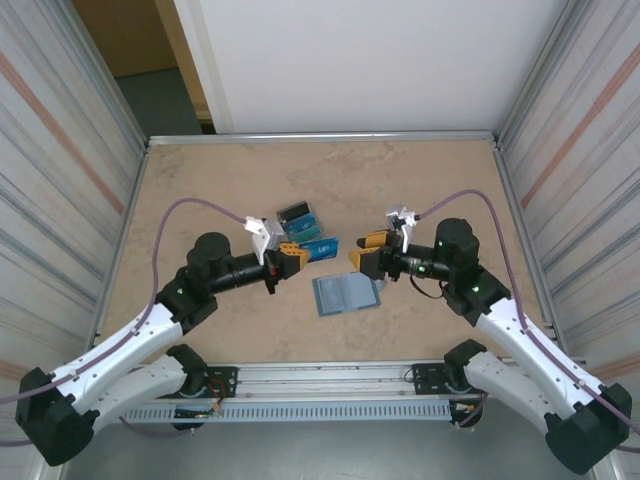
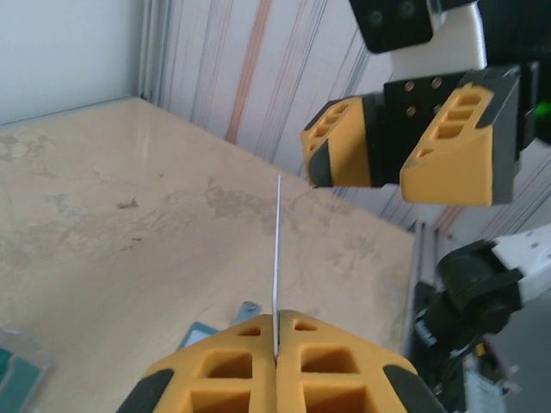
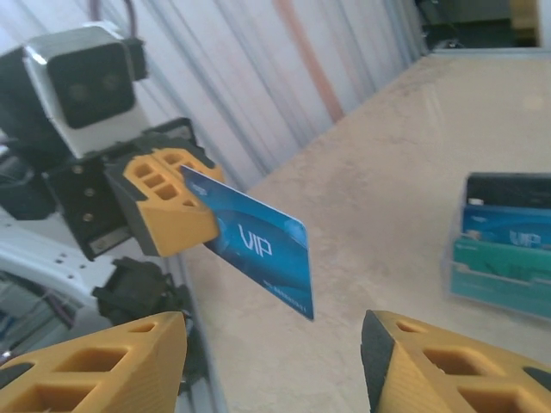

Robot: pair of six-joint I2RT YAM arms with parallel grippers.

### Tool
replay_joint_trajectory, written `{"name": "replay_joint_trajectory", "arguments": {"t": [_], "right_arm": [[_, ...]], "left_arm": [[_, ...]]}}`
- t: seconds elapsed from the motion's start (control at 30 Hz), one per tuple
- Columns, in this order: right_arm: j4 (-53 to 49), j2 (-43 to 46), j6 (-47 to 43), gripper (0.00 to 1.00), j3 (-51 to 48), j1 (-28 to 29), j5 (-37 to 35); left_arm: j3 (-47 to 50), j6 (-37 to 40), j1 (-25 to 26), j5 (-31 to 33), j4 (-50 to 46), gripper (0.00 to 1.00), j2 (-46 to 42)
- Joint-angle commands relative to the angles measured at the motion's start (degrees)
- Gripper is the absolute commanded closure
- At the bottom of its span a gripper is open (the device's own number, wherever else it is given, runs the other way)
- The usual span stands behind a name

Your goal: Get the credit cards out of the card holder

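The left tool is clenched on a blue card held above the desk. The right tool, released, faces it, near the open wallet.

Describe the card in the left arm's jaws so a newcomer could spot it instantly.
On the tan table, look centre, just beyond the open card holder. There the left gripper is shut on one edge of a blue credit card marked "VIP". It is the one held in the air, while the other cards lie grouped on the table farther back.
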State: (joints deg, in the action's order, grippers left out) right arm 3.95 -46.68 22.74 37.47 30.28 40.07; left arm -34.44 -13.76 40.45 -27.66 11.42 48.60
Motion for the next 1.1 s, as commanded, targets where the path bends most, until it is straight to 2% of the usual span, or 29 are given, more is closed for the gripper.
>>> {"name": "replay_joint_trajectory", "arguments": {"t": [0.0, 0.27, 0.5, 0.63, 0.77, 0.8, 0.9, 0.97, 1.07], "right_arm": [[7.0, -1.7, 3.0, 0.45, 0.7, -0.2, 5.4], [11.9, -6.6, 3.7, 0.47, 2.5, 1.8, 7.6], [12.9, -9.7, 3.0, 0.58, 4.5, 4.0, 8.7], [12.1, -9.4, 2.1, 0.70, 4.9, 4.2, 8.4], [11.0, -8.7, 1.4, 0.97, 5.0, 4.2, 8.5], [10.5, -8.5, 1.3, 1.00, 5.0, 4.2, 8.4], [8.3, -7.8, -0.1, 1.00, 5.2, 4.4, 8.0], [5.6, -7.3, -1.6, 1.00, 5.6, 4.6, 7.5], [0.0, -6.9, -4.6, 1.00, 6.7, 4.9, 6.0]], "left_arm": [[1.2, -7.8, -0.4, -3.1, 8.3, 1.00, -0.8], [1.9, -11.1, -0.5, -5.0, 14.6, 1.00, 0.9], [1.8, -12.1, -0.5, -6.3, 16.8, 1.00, 2.5], [2.2, -11.9, -0.5, -6.2, 16.7, 1.00, 2.3], [2.0, -11.7, -0.5, -6.4, 16.0, 1.00, 2.2], [1.8, -11.3, -0.5, -6.4, 15.4, 1.00, 2.2], [0.0, -7.9, -0.7, -6.4, 10.1, 0.84, 1.5], [-2.4, -4.0, -0.8, -6.1, 4.1, 0.66, 0.5], [-6.8, 2.7, -1.2, -4.7, -6.0, 0.52, -0.8]]}}
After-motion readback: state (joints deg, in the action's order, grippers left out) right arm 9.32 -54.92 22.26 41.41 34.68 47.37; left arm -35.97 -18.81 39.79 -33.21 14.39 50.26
